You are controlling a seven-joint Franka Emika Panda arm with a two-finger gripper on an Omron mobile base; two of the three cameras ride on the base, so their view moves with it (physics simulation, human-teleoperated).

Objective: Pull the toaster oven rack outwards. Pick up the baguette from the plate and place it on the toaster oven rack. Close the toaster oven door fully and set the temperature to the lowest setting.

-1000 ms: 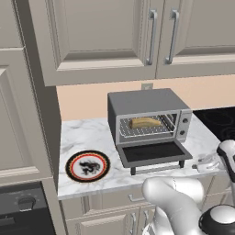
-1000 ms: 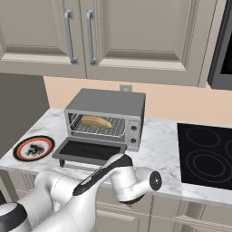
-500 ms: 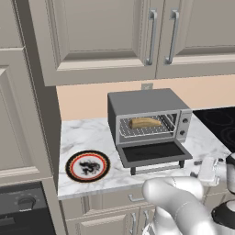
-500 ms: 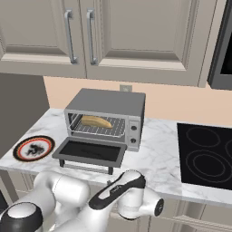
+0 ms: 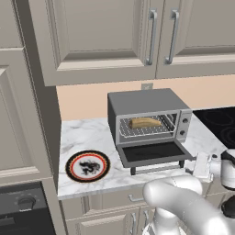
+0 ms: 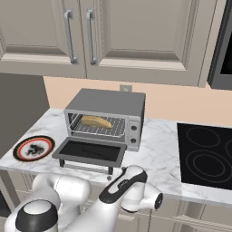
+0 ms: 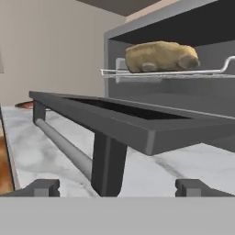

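Simulated kitchen with beige panelled wall cabinets over a white marble counter. Standing on that counter, mid-way along: boxy dark grey metal toaster oven with a lighter silver knob panel at its right end. Hinged down flat in front of the oven, the wide dark grey toaster oven door with its long silver bar handle, left open presumably because the loading is done and closing comes next. Inside the oven cavity, the flat silver wire toaster oven rack, bearing the short tan-brown baguette. Left of the oven, well apart, the round plate with black design on a white centre, orange-red ring and black rim, now bare. Low in front of the oven door, at handle height, the two-finger gripper, fingers spread fully apart and holding nothing, apparently lined up to get under the door's edge and lift it shut. No brand, label or legible writing anywhere, knob markings too small to read.
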